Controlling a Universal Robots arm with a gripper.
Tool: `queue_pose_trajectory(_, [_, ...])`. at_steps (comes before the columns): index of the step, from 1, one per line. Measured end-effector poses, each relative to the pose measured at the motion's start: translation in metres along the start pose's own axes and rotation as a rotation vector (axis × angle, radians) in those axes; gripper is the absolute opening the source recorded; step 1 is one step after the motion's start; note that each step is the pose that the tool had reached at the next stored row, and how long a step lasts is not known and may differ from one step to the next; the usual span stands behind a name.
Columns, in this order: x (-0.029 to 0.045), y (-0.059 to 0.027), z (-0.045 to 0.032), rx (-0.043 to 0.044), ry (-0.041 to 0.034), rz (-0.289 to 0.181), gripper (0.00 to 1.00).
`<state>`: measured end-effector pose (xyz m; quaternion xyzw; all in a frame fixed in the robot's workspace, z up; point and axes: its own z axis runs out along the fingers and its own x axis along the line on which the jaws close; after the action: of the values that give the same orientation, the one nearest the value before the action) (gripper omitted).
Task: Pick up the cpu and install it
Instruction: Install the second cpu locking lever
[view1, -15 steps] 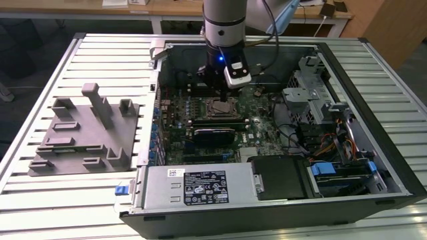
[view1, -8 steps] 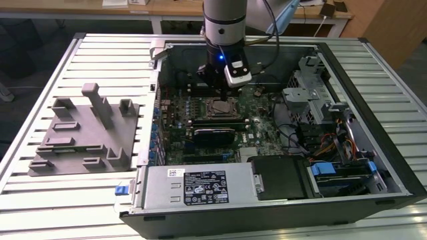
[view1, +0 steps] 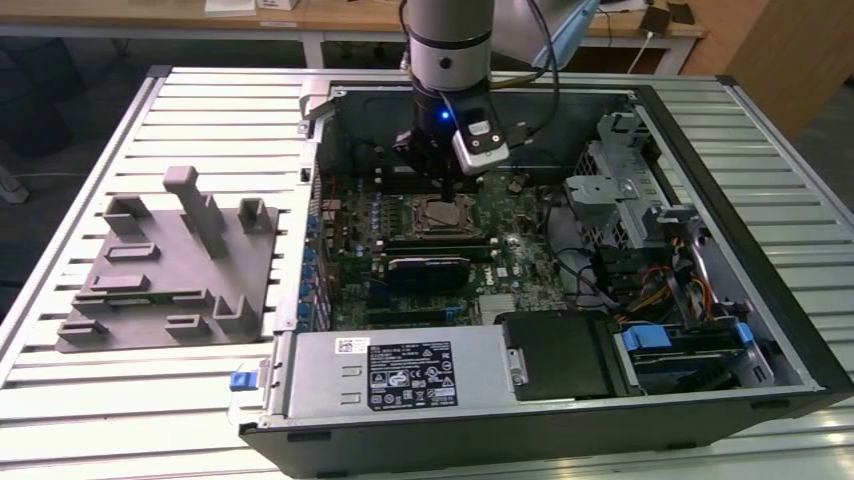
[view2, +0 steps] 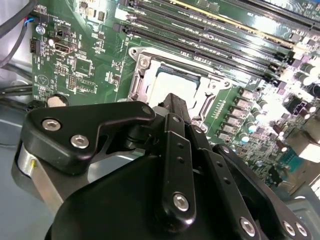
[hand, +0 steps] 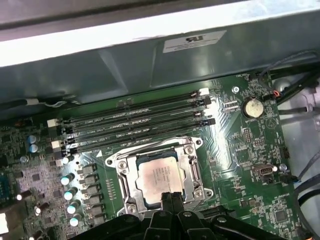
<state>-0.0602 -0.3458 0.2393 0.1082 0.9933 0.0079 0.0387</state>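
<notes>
The cpu (hand: 159, 177) lies flat inside the square socket frame (hand: 192, 165) on the green motherboard (hand: 235, 150); its silver-grey top faces up. My gripper (hand: 171, 199) hovers just over the cpu's near edge, its two black fingers pressed together with nothing between them. In the second wrist view the gripper (view2: 172, 100) partly covers the cpu (view2: 167, 84). In the exterior view the arm reaches down into the open computer case, with the gripper (view1: 437, 188) right above the cpu (view1: 442, 213).
Memory slots (hand: 135, 120) run beside the socket, below the case wall (hand: 150, 65). A black card (view1: 427, 270), a power supply (view1: 400, 372) and a drive cage (view1: 627, 190) crowd the case. A grey tray (view1: 160, 270) sits on the slatted table at the exterior view's left.
</notes>
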Motion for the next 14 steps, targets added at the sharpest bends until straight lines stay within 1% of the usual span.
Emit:
queue_pose_trajectory(3, [-0.0001,-0.0002,-0.0001,0.0021,-0.0002,-0.025,0.11])
queue_pose_trajectory(7, [-0.0001,-0.0011,-0.0001,0.0079,-0.0004,-0.052,0.11])
queue_pose_trajectory(14, [-0.0024,-0.0158,0.0005,0.007,-0.0004,-0.055,0.11])
